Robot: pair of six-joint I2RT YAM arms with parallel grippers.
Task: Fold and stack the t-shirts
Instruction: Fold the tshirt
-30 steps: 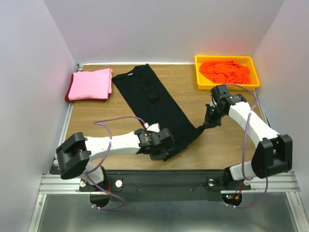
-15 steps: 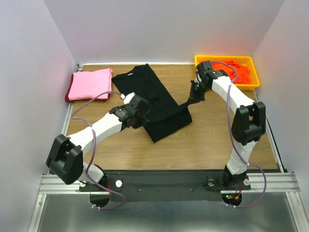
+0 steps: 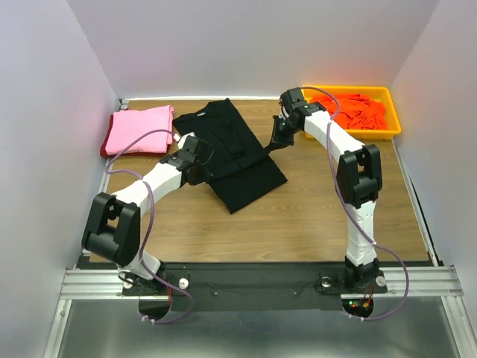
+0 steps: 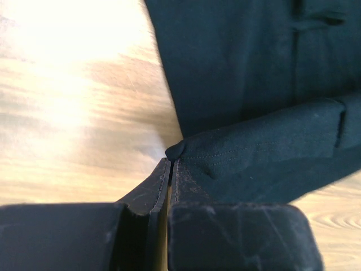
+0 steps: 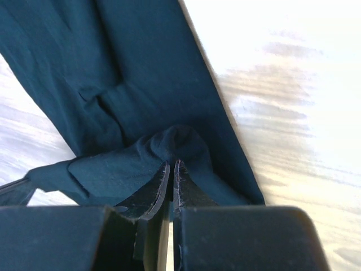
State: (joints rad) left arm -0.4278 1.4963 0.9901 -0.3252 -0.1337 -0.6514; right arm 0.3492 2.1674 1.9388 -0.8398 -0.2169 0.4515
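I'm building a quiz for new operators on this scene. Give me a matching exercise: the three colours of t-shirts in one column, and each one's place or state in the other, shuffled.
1. black t-shirt
2. pink t-shirt
3. orange t-shirts

A. in the yellow tray
B. pinched by the left end effector and the right end effector
C. folded, at far left

Pairs: 1-B, 2-C, 3-A
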